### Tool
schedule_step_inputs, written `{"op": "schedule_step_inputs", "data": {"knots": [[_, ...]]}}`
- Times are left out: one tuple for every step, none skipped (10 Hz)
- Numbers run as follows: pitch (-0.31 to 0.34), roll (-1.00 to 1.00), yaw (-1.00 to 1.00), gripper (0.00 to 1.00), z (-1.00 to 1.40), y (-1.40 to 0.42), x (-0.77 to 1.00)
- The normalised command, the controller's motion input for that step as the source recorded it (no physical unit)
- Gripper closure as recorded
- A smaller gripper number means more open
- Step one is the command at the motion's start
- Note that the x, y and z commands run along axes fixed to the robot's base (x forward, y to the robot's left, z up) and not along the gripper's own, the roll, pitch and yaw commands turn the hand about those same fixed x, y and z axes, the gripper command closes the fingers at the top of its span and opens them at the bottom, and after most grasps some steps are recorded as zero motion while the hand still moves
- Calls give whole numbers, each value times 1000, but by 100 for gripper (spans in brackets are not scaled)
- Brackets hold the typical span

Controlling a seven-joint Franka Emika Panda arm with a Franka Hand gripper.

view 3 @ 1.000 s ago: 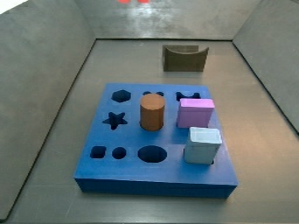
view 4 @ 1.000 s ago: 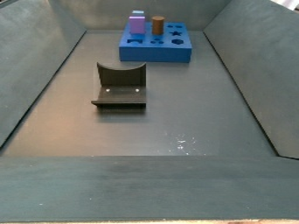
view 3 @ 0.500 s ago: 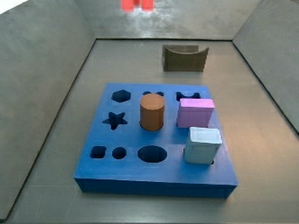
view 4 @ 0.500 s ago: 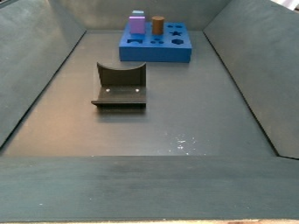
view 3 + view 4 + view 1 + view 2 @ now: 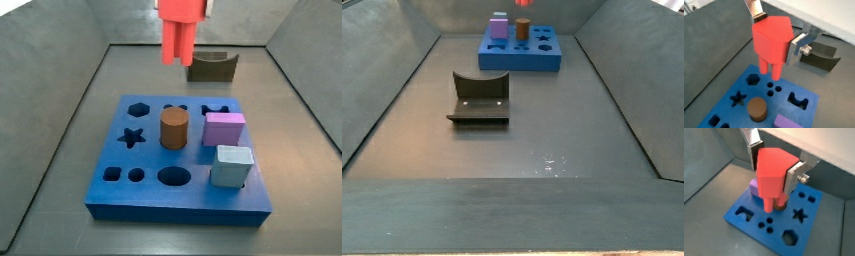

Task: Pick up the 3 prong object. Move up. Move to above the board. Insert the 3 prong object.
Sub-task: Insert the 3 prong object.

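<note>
Gripper is clamped on the 3 prong object, silver finger plates flat against opposite sides of its wide head in both wrist views, jaws narrowed to head width. The piece hangs in the air above the board, clear of it, legs pointing down, long axis roughly vertical, head up. In a side view the red piece shows at the top edge with its head cut off by the frame and no gripper body visible; its legs end above the far edge of the board, near the dark bracket fixture behind. In a side view from the opposite end only a small red speck shows at the top edge above the board, too small to read. Number of legs hard to count: wrist views show two clearly, any third is hidden behind them. On the board: brown cylinder standing upright in a hole, purple block and a pale grey block beside it; star, hexagon and round holes are open. In a wrist view the legs overlap the cylinder and purple block in line of sight, so which hole they sit over cannot be told. Fixture is partly hidden behind one finger plate.
</note>
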Motion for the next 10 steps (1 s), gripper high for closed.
{"op": "schedule_step_inputs", "data": {"knots": [[0,11,0,100,-46,23,20],[-13,34,214,100,-277,0,6],[-60,0,171,100,-317,0,0],[0,0,0,100,-89,0,-46],[0,67,0,100,-171,0,0],[-141,-51,-951,100,-797,0,0],[-171,-10,-1000,100,-774,0,0],[-180,-19,-1000,100,-774,0,0],[-187,-26,-1000,100,-757,0,-34],[-236,-151,-900,100,-500,0,0]]}}
